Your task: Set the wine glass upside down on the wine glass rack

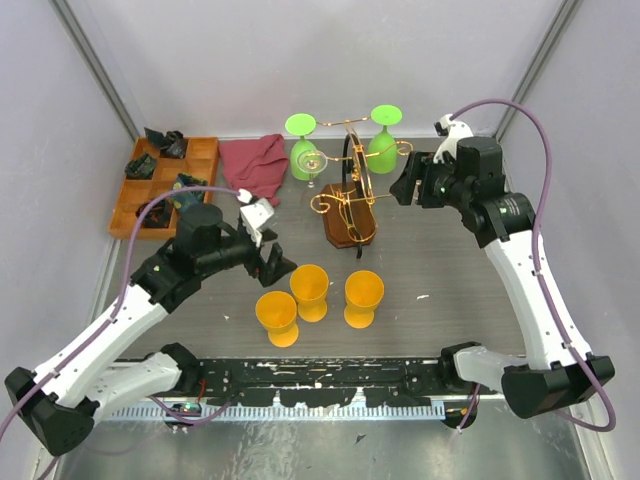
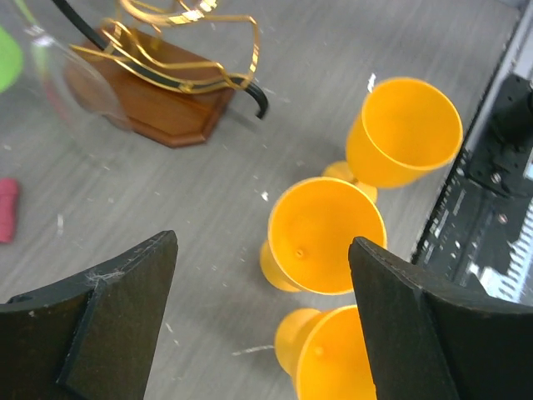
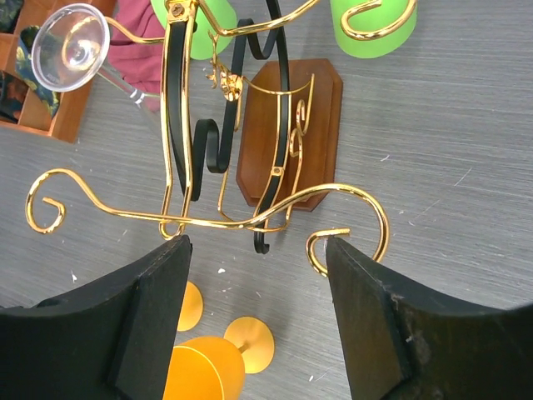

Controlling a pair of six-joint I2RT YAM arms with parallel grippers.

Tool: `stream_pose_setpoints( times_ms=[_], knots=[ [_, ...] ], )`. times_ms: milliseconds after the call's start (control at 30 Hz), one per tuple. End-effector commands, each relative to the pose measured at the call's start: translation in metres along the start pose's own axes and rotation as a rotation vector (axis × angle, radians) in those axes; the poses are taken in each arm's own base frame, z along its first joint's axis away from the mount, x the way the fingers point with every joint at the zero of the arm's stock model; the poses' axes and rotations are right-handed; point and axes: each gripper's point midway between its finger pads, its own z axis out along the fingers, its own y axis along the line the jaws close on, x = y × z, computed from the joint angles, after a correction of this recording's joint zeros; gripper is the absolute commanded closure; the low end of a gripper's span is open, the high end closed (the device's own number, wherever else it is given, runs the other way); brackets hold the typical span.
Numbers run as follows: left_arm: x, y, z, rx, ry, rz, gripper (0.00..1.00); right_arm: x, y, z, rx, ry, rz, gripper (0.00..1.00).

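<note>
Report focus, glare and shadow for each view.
Top external: even, soft light, sharp, with only faint shadows under the orange cups. Left wrist: the rack at the top is soft and smeared, while the cups are sharper. Right wrist: sharp, with bright glints on the rack's wire and a shine on the clear glass foot.

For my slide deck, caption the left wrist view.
Open left gripper hovers over three upright yellow goblets, the wine glass rack beyond.

No readable text, label, brand, number or sign shows in any view
</note>
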Motion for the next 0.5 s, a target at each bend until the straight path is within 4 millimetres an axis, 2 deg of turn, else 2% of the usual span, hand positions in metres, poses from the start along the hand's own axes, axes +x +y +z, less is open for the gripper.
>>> stream_pose_setpoints(
  times_ms=[0, 233, 467],
  knots=[
    [0.032, -0.016, 0.002, -0.001, 0.108, -0.042, 0.1, -0.021, 0.008, -0.001, -0.007, -0.051, -0.004, 0.29],
    [0.052, -0.005, 0.022, -0.118, 0.229, 0.005, 0.11, -0.028, 0.01, -0.009, -0.008, -0.077, -0.031, 0.29],
    [0.06, 0.01, 0.045, -0.179, 0.302, 0.052, 0.11, -0.038, 0.015, -0.011, -0.028, -0.096, -0.05, 0.29]
  ],
)
